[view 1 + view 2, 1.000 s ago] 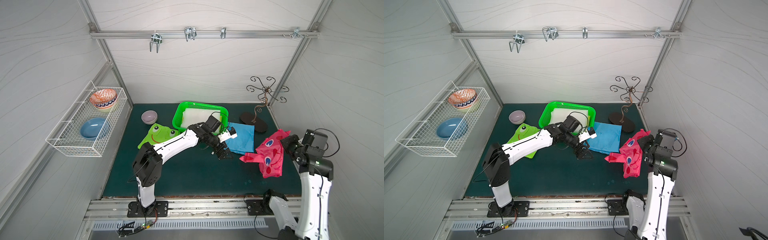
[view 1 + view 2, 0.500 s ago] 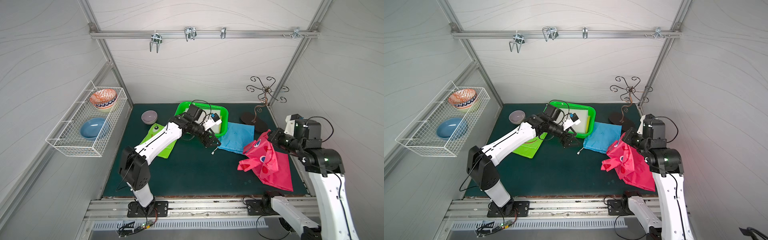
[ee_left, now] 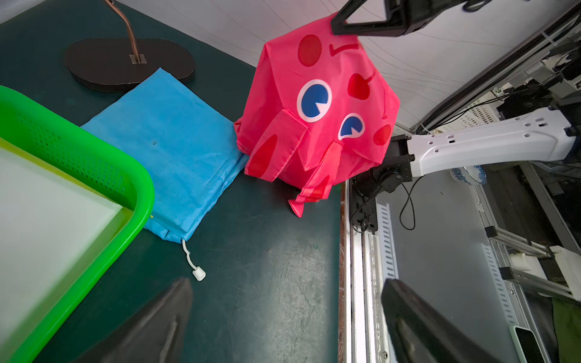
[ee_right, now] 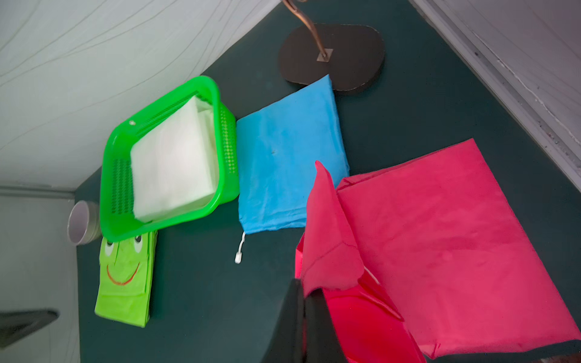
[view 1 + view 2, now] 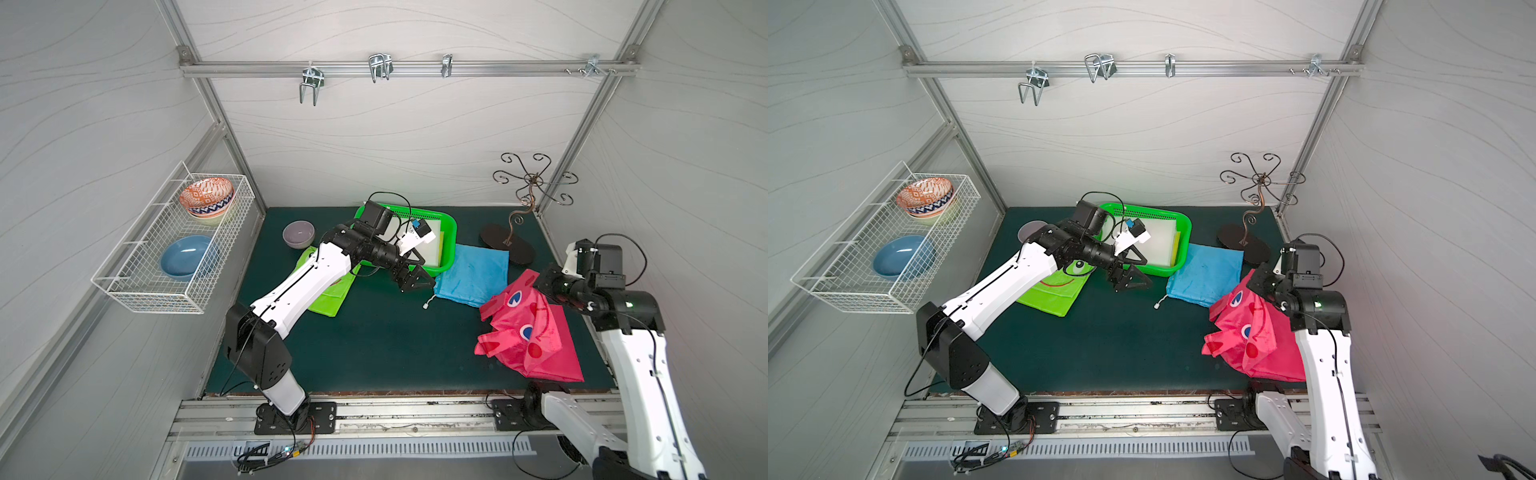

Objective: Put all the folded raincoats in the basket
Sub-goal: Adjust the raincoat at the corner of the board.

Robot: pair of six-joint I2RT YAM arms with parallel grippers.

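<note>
The green basket [image 5: 450, 232] [image 5: 1185, 239] [image 4: 217, 94] stands at the back of the mat with a white folded sheet [image 4: 173, 166] inside. My right gripper [image 5: 540, 283] [image 5: 1257, 281] [image 4: 304, 289] is shut on the top edge of the pink raincoat [image 5: 528, 328] [image 5: 1250, 332] [image 3: 314, 103] [image 4: 440, 235]. One part hangs from the jaws and the rest lies flat on the mat. My left gripper [image 5: 426, 274] [image 5: 1148, 274] [image 3: 286, 283] is open and empty, high over the mat by the basket's front right corner [image 3: 141, 195].
A blue folded raincoat [image 5: 473, 274] [image 3: 176, 141] lies between basket and pink one. A green frog raincoat [image 5: 332, 295] [image 4: 125, 276] lies left of the basket, under my left arm. A metal hook stand [image 5: 507, 245], a grey bowl [image 5: 298, 234] and a wall rack [image 5: 174, 245] are nearby.
My right gripper has kept holding the pink raincoat's edge off the mat, and the coat has spread out below. My left gripper has drawn back a little towards the basket.
</note>
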